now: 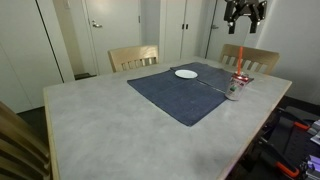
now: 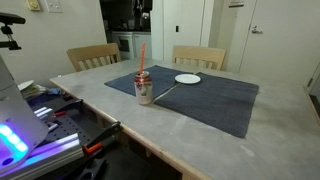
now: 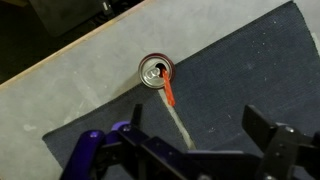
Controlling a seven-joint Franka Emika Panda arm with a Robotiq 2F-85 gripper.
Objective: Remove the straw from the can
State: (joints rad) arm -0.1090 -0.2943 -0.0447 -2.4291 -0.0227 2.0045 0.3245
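Note:
The can [image 1: 234, 89] is small and silvery with red markings. It stands upright on the edge of a dark blue mat [image 1: 185, 95] in both exterior views [image 2: 144, 91]. The red-orange straw [image 1: 241, 62] sticks up out of its top [image 2: 141, 58]. The wrist view looks straight down on the can [image 3: 156, 71] with the straw [image 3: 169, 93] leaning out of its opening. My gripper [image 1: 245, 12] hangs high above the can, open and empty, with its two dark fingers spread wide in the wrist view [image 3: 198, 128].
A white round plate [image 1: 186, 73] [image 2: 187, 79] lies on a mat [image 2: 215, 98] behind the can. A thin strip of bare table shows between two mats beside the can. Two wooden chairs [image 1: 133, 57] stand at the table's far side. The can is near the table's edge.

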